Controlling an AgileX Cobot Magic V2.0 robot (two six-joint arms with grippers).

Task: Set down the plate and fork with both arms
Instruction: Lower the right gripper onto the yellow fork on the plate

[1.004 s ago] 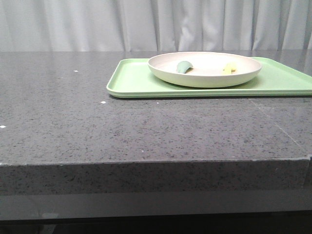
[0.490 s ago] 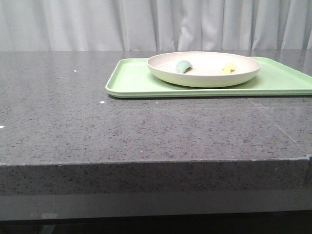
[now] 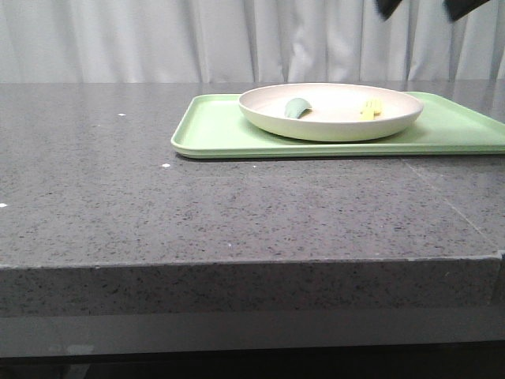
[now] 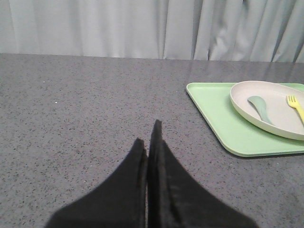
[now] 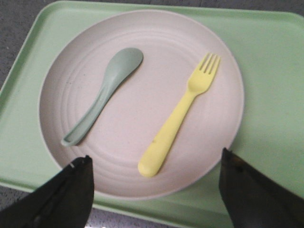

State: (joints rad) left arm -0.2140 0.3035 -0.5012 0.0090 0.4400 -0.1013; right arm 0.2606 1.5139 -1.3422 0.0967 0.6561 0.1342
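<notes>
I read this as a staged test bench, not a lived-in kitchen: speckled grey stone-look counter [image 3: 237,213], plain pale curtain [image 3: 158,39] closing off the back, one light green tray [image 3: 213,130] of plastic tableware.

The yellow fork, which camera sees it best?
The right wrist view: it looks straight down, so the whole fork shows, tines to handle, lying on the plate. The left wrist view shows it small, cut off at the picture's edge. The front view shows only a yellow bit above the rim.
</notes>
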